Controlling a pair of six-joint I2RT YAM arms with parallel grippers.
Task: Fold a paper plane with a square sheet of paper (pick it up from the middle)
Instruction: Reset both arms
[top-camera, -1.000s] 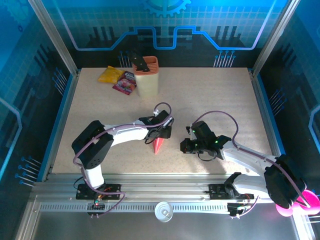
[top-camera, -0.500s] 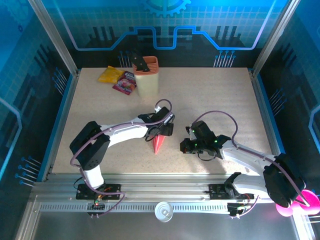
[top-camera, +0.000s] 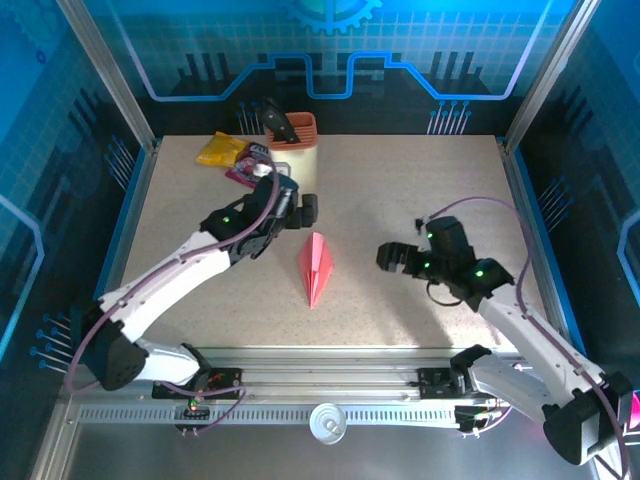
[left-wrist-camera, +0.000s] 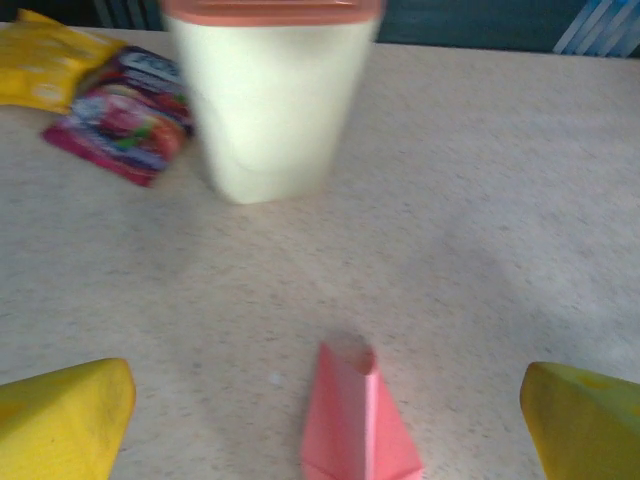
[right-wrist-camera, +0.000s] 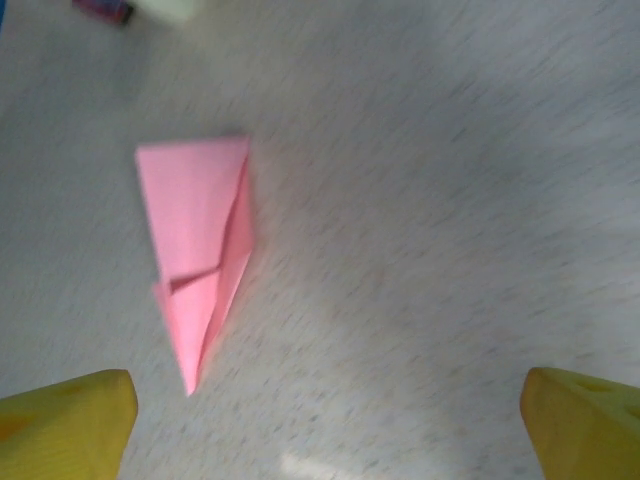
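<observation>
Your one container is the cream-coloured cup with a salmon-orange rim (top-camera: 296, 160) (left-wrist-camera: 268, 100), upright near the far edge of the speckled beige bench (top-camera: 430, 190). A black, angled object (top-camera: 282, 124) sticks out above its rim; you cannot tell what it is. Just left of the cup lie a glossy purple-pink snack packet (top-camera: 247, 166) (left-wrist-camera: 125, 125) and, beyond it, a crinkly yellow packet (top-camera: 220, 150) (left-wrist-camera: 45, 65).

The slim pink-red paper plane (top-camera: 316, 268) (left-wrist-camera: 358, 430) (right-wrist-camera: 200, 240) lies flat on the bench mid-table, its point toward you, in no container and touching neither arm.

Your left jaws, near the cup, are spread wide and hold nothing; their yellow fingertips (left-wrist-camera: 70, 410) sit well apart. Your right jaws, to the plane's right, are equally wide and empty, yellow fingertips (right-wrist-camera: 70, 415) at the frame's corners.
</observation>
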